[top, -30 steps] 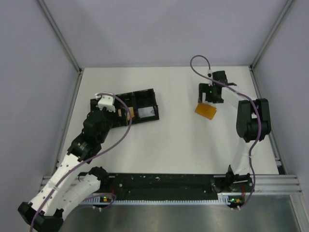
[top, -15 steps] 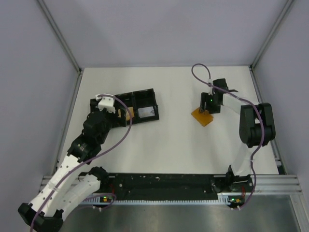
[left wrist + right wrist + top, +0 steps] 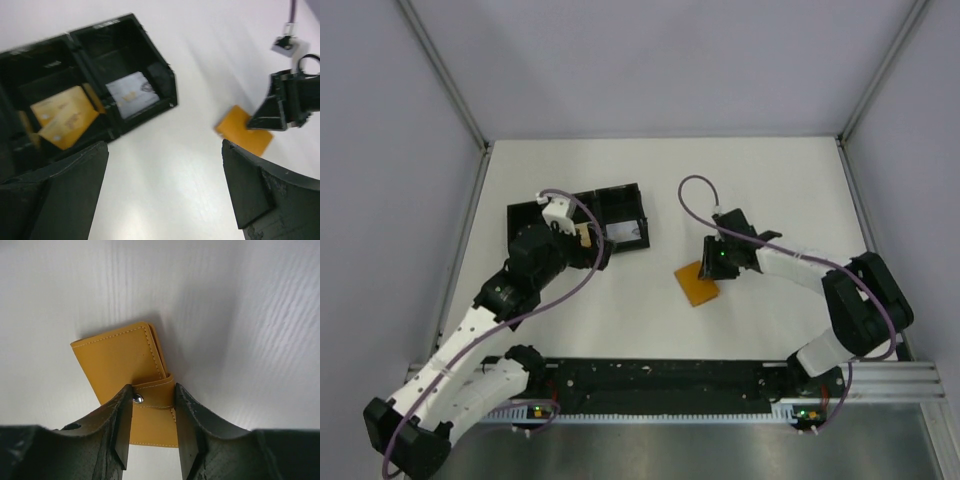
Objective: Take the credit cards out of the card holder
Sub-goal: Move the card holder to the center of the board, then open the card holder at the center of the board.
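**Two arms, one holder being let go at its strap**

**Top external.** On the white table [image 3: 770,200], the orange-tan card holder [image 3: 697,287] is seen lying flat near the middle, well apart from the black tray [image 3: 620,190] at the left rear. The right gripper [image 3: 710,267] is placed over the holder's right side. The left gripper [image 3: 590,250] is held above the tray's near edge. A pale card [image 3: 625,233] can be made out in the tray's right-hand compartment.

**Left wrist.** The left gripper's fingers [image 3: 60,195] are spread wide at the bottom corners of the view, and nothing is held between them. In the tray's middle compartment two orange-yellow cards [image 3: 65,117] are stacked at slightly different angles. The pale card lies tilted in the end compartment beside them. Further right, the card holder is seen on bare table, its right side covered by the right gripper.

**Right wrist.** The holder fills the centre, flat on the table, with its strap [image 3: 155,392] folded over the middle of the right edge and fastened by a metal snap [image 3: 137,399]. The right gripper's two fingers [image 3: 120,425] are opening on both sides of that strap, letting go of the holder. No card can be seen inside the holder from this angle.
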`<state>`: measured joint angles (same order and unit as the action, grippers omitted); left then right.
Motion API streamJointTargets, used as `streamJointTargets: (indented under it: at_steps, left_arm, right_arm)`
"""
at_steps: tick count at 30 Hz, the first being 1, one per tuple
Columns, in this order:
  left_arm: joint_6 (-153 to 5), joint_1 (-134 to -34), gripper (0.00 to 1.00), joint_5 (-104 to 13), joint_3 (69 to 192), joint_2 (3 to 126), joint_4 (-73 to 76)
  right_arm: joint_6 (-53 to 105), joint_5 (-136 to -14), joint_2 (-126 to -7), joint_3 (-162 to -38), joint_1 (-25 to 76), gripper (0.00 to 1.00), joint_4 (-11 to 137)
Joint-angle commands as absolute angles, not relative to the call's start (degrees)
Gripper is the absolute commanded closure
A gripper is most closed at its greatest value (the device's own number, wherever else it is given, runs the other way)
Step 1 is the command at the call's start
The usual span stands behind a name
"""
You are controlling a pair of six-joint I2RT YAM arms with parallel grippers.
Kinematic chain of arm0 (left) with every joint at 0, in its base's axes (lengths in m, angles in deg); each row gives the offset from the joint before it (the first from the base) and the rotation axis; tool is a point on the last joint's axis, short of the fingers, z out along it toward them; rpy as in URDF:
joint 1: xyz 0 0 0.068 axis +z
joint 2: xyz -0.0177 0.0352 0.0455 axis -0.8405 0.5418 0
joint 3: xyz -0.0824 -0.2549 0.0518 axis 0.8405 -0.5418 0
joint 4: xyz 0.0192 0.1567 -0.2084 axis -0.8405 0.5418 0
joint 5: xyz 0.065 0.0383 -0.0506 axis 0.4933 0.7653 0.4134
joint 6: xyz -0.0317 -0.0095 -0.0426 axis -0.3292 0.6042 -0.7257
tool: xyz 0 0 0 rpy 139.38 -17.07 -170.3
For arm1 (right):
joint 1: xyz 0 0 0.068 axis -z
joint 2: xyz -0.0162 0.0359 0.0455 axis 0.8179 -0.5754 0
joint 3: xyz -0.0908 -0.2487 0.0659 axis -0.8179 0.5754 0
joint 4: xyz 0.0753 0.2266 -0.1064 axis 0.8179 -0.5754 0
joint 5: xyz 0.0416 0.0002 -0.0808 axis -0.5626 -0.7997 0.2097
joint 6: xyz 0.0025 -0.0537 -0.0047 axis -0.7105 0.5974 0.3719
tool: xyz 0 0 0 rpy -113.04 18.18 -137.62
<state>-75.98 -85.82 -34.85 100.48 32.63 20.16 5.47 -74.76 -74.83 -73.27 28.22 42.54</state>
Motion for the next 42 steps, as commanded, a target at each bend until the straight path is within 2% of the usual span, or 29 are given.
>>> streamJointTargets:
  at_steps: [1,6,12,18,27,36,42]
  left_arm:
    - [-91.68,-89.18,0.01,-45.42,96.75,35.26,12.52]
    - [-105.48,-95.50,0.01,-43.32,91.83,40.18,5.84]
    - [-117.18,-100.78,0.01,-39.80,84.71,47.82,-5.67]
    - [-120.88,-103.25,0.05,-38.65,84.52,56.17,-11.39]
    - [-123.08,-104.83,0.21,-38.83,86.37,66.72,-17.20]
    - [-124.32,-106.24,0.24,-41.29,89.44,75.43,-20.19]
    - [-125.37,-107.21,0.32,-42.17,89.97,78.42,-22.30]
  right_arm:
    - [-5.35,-71.70,-70.11,-69.00,21.84,0.63,50.03]
    - [-7.91,-68.88,-67.39,-67.76,14.10,0.50,50.14]
    - [-1.16,-63.96,-62.46,-67.06,14.00,0.47,45.48]
    - [2.28,-70.80,-62.90,-65.22,14.79,0.53,47.92]
    - [1.50,-76.43,-65.36,-62.41,14.70,0.60,52.32]
    - [0.44,-79.33,-65.71,-60.56,14.62,0.69,55.22]
    - [-0.09,-80.13,-66.06,-59.77,14.53,0.71,56.72]
